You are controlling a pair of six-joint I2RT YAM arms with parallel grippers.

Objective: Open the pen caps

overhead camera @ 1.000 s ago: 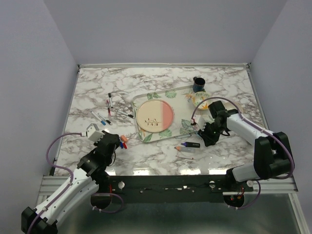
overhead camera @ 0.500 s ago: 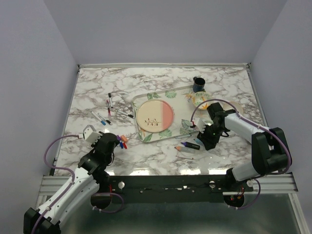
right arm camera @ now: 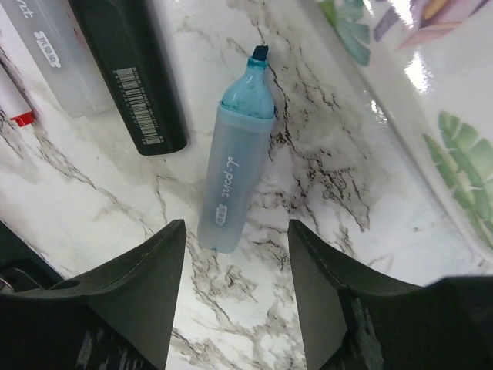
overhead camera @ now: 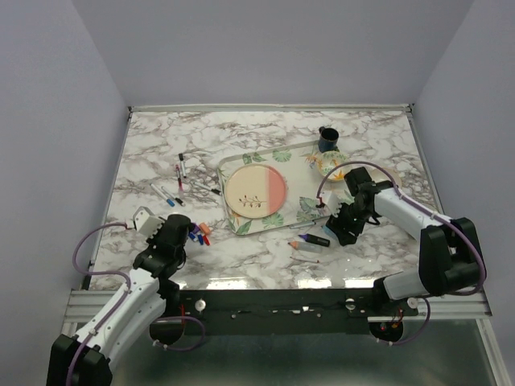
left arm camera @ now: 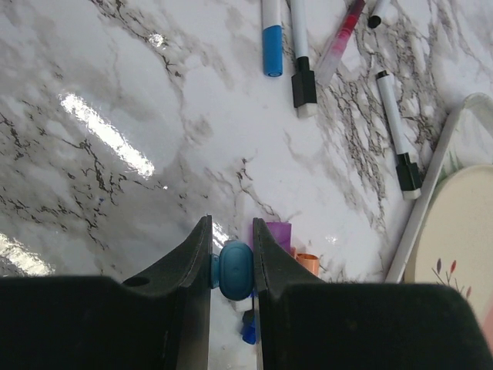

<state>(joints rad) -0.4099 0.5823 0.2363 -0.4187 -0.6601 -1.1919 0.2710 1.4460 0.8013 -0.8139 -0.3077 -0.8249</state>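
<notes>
Light-blue cap (left arm camera: pixel 233 270): rounded and translucent, pinched between two black fingers just above the marble, at the table's front-left.
Left gripper (left arm camera: pixel 232 262): clamped on that cap, fingers close together, nothing else in its grip.
Loose caps (overhead camera: pixel 199 233): a small coloured cluster on the marble right by the left gripper. From the wrist, there's a purple cap (left arm camera: pixel 279 233), an orange cap (left arm camera: pixel 308 263) beside it, and small blue caps (left arm camera: pixel 248 333) half hidden by a finger.
Light-blue highlighter (right arm camera: pixel 235 166): cap off, dark chisel tip bare, frosted barrel flat on the marble just off the tray's front-right edge.
Writing: white script runs down the barrel and ends in "point"; the letter before it is unclear, and the small white box below is too small to read.
Right gripper (right arm camera: pixel 235 285): jaws apart, one finger on either side of the highlighter's rear end with a gap on both sides, holding nothing.
Black barrel (right arm camera: pixel 131 77): just left of the highlighter, with a white barcode sticker whose digits are too fine to read.
Clear barrel (right arm camera: pixel 58 54): further left, its small white label unreadable.
White markers (left arm camera: pixel 302 62): thin, lying loose beyond the caps with blue and black caps on; one looks red.
Tray (right arm camera: pixel 431 131): leaf-printed, just behind the highlighter, carrying a pink-and-cream plate (overhead camera: pixel 256 191).
Mug (overhead camera: pixel 327 138), bowl (overhead camera: pixel 330 163): at the tray's far-right corner.
</notes>
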